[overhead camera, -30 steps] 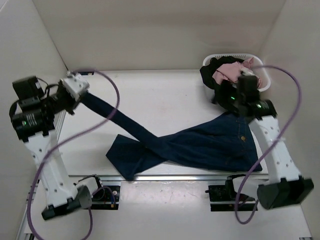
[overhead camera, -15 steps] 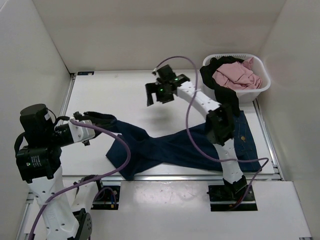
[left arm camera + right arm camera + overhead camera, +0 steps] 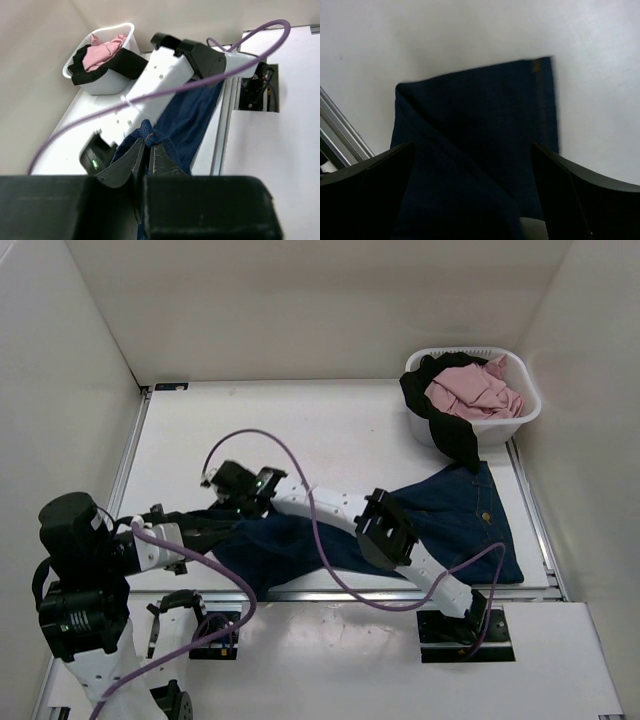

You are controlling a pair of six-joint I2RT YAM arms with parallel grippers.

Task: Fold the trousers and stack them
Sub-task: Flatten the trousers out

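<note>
- The left gripper (image 3: 147, 150) is pinching shut on a thin edge of the trousers (image 3: 450, 525), with dark denim and tan stitching bunching between its fingers.
- The right gripper (image 3: 474, 146) is standing as wide as it goes and is holding nothing. It is hanging over a flat leg end, whose hem is lying just ahead of its fingertips.
- The rest of the trousers is spreading out behind the right gripper, beneath its own outstretched arm, toward the basket (image 3: 520, 415) well beyond.
- The two grippers are working just beside each other, so a careless descent is risking a knock between them.
- Any pull from the left gripper is likely to drag the leg end out from under the open fingers, and they could then be closing on bare table (image 3: 330, 430).
- The cloth below is looking layered. A shallow bite may be catching only the top layer, leaving the fold crooked.
- The purple cable (image 3: 250, 440) is looping near the left gripper, and a sweep across could be snagging it.
- The left pinch is looking slim, so a tug from the other side may be slipping the denim free.
</note>
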